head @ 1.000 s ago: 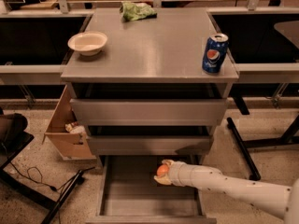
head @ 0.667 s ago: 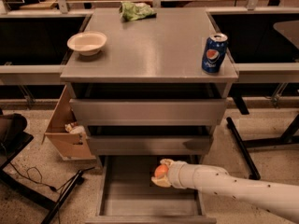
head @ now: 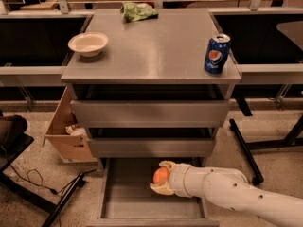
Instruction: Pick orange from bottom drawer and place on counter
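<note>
Where the gripper [head: 161,177] was: low in the camera view, inside the open bottom drawer [head: 124,206], toward its back and right of the middle. The white arm [head: 227,193] lay across the lower right corner.
Jaws: you could see them closed around the orange [head: 161,175], one finger above it and one below. Nothing else was between them.
Orange: it was held in the gripper, inside the bottom drawer, lower than the two upper drawers [head: 150,113]. I could not tell if it touched the drawer floor or hung a little above it.
Bottom drawer: it stood pulled out toward you, grey inside. I saw nothing in it except the orange and the gripper.
Upper drawers: both looked partly pulled out, and their fronts were just above the gripper.
Counter [head: 151,56]: it carried a cream bowl [head: 88,43] near the left edge, a blue soda can [head: 217,54] near the right front corner, and a crumpled green thing [head: 137,11] at the back. The middle between them showed bare metal.
Done, in my judgement: the drawer was open, and the reach and the grasp looked complete.
Left, in my judgement: lifting the orange out of the drawer, bringing it up over the counter, setting it down and releasing it. That was about half of the task.
Caution for you: the upper fronts were close over the gripper, so I think it needed to draw back toward you before rising.
</note>
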{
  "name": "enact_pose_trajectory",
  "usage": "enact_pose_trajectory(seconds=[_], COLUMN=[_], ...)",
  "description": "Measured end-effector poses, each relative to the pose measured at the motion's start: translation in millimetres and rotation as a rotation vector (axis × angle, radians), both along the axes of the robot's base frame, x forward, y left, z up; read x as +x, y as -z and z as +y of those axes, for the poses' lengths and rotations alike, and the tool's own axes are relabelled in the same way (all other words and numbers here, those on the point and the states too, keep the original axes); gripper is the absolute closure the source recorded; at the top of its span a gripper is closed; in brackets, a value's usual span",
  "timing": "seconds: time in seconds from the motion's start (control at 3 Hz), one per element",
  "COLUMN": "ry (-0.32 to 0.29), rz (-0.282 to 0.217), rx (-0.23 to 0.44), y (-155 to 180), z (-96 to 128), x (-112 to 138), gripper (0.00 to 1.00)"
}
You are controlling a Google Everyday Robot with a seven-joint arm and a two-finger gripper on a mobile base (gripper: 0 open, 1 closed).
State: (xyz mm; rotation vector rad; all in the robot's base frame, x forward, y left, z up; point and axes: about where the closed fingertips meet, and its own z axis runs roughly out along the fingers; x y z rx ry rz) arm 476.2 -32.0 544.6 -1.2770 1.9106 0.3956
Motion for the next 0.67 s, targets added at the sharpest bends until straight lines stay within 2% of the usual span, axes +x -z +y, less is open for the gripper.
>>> enact_pose_trajectory(seconds=[0.33,0.67], ry=[-0.004,0.003], rz=[0.000,-0.017], rx=[0.000,-0.009], y=[1,-17], z=[2,1], x=[1,6], gripper=[1.00,1.00])
